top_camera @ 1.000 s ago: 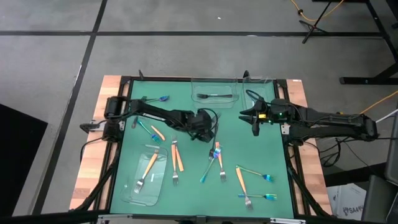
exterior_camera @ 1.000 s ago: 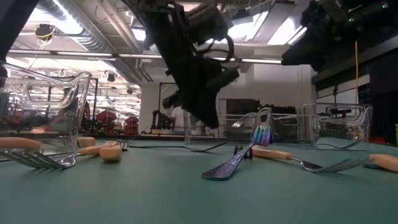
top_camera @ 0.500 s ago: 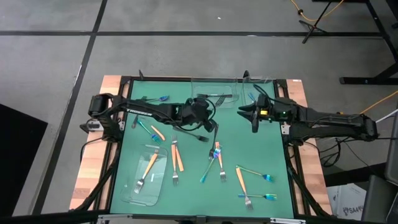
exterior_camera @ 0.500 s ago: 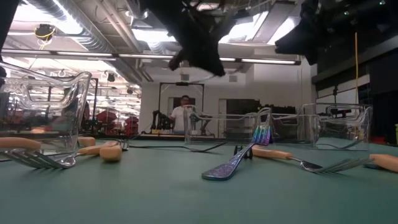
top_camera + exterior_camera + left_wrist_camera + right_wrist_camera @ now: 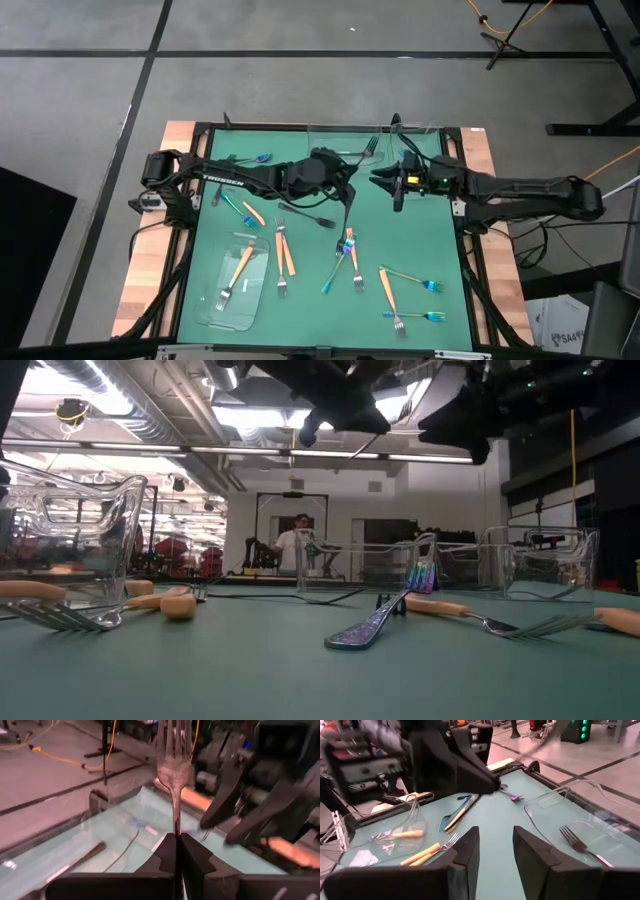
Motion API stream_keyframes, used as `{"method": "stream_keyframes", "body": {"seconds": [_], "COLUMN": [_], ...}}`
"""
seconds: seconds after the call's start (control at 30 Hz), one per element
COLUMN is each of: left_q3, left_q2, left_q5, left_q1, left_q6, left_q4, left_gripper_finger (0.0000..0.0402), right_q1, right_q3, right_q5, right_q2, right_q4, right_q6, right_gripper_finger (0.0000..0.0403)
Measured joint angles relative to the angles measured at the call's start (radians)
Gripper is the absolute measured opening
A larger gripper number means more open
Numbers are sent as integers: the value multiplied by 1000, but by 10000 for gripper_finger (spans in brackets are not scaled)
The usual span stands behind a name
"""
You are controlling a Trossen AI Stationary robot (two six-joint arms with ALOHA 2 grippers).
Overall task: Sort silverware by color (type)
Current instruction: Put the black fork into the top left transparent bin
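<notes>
Right now my left tool (image 5: 176,851) is clamped on a black fork (image 5: 173,767), held above the far clear tray (image 5: 345,146); I should lower it flat beside the fork already inside. My right tool (image 5: 495,851) waits nearby, fingers spread.

Site looked like a robotics lab or workshop. Low view showed exposed ceiling ducts (image 5: 150,410) at upper left, strip lights (image 5: 130,448), a person (image 5: 300,540) at centre background. High view showed grey floor (image 5: 80,110) with cables (image 5: 510,15) at upper right.
</notes>
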Motion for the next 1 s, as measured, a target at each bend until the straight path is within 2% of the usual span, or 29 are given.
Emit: {"method": "stream_keyframes", "body": {"seconds": [0.37,0.57,0.8,1.0], "left_q3": [0,0,0,0], "left_q2": [0,0,0,0], "left_q5": [-21,-21,-27,-22], "left_q1": [6,6,6,6], "left_q6": [48,48,49,49], "left_q4": [107,124,129,141], "left_gripper_finger": [4,4,4,4], "right_q1": [0,0,0,0], "right_q3": [0,0,1,1], "right_q5": [-79,-77,25,35], "right_q2": [159,233,276,296], "right_q4": [263,371,437,504], "right_q6": [25,25,25,25], "right_gripper_finger": [108,108,108,108]}}
